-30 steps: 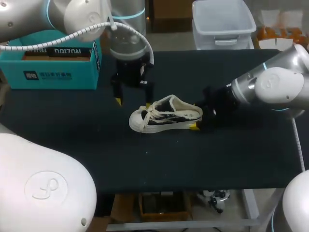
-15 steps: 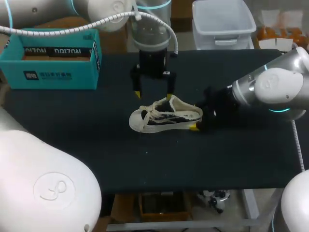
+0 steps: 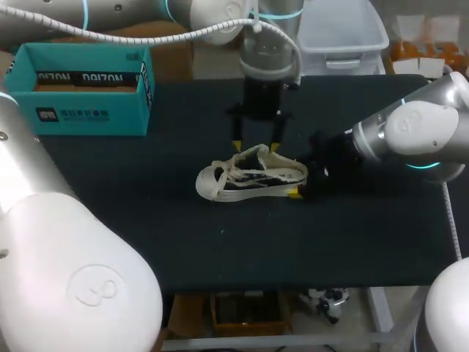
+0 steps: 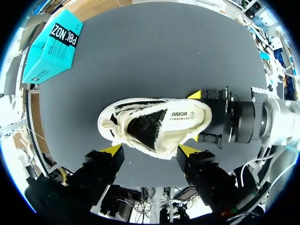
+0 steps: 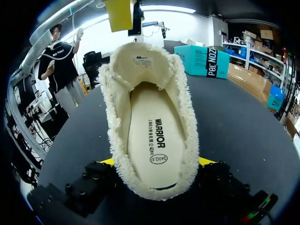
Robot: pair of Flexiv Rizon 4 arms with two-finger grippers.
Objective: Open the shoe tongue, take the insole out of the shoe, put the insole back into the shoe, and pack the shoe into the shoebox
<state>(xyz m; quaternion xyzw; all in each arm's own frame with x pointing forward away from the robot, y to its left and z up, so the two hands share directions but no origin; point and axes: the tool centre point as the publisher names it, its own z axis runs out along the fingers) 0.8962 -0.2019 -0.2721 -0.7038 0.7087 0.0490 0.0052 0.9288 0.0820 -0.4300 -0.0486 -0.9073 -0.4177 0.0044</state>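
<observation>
Near the middle of the black desk point(image 3: 146, 235) we see a cream and black canvas shoe point(image 3: 251, 176) with frayed edges, standing on its sole, the toe toward the left edge. Our right gripper point(image 5: 157, 162) is closed on the heel, with one yellow tip at each side. The cream insole point(image 5: 152, 136) lies inside the shoe. Our left gripper point(image 3: 255, 147) hangs over the shoe's opening, fingers spread and holding nothing. At the far left corner stands the teal cardboard shoebox point(image 3: 80, 88), well apart.
</observation>
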